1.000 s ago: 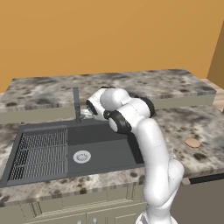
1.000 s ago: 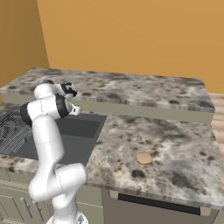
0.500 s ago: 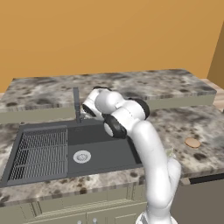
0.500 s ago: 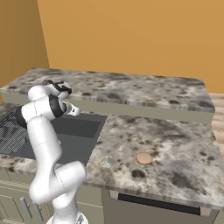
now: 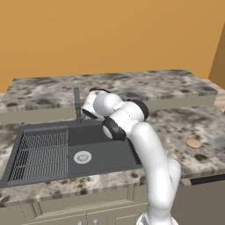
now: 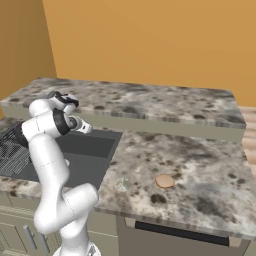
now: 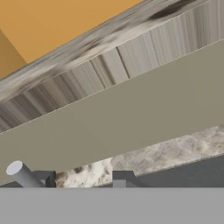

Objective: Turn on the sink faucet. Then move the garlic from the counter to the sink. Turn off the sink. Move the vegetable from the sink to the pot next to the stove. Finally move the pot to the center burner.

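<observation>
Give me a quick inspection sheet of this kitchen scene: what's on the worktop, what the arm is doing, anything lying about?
Surface: speckled granite counter, raised ledge behind it.
Job's things: sink with wire rack and round drain; sink faucet upright at the back rim, no water seen; a pale lump near the counter's front edge, too faint to name.
Clutter: small flat tan disc on the counter.
Grippers: gripper beside the faucet base; jaws' state cannot be told.
Cables: nothing seen.
Surroundings: orange wall, beige cabinet fronts.
</observation>
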### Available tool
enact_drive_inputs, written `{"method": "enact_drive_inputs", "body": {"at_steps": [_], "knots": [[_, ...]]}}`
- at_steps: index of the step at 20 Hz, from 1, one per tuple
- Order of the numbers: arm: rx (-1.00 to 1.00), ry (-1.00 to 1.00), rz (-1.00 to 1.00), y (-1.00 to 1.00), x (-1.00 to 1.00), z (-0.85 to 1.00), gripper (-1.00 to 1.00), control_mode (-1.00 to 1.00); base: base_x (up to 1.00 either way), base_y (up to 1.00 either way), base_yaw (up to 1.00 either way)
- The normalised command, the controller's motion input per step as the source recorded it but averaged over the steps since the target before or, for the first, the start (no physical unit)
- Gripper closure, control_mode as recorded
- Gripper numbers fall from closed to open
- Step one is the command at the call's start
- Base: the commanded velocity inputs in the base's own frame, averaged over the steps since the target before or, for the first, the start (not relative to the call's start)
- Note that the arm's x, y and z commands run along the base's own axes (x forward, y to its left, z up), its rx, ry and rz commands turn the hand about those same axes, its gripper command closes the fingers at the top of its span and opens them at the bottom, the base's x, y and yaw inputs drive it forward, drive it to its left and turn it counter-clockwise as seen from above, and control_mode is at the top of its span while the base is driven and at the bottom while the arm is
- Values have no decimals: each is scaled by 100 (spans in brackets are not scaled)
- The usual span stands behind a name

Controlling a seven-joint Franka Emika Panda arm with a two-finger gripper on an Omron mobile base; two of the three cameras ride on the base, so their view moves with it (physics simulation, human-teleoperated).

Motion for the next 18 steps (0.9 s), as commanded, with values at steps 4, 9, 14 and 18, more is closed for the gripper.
{"method": "enact_drive_inputs", "body": {"at_steps": [4,9,14,18], "knots": [[6,3,0,-100,-5,-49,100,-100,0,0,0],[4,5,0,-99,-3,-50,100,-100,0,0,0],[2,8,0,-93,-1,-46,100,-100,0,0,0],[4,3,0,-56,0,-8,-100,-100,0,0,0]]}}
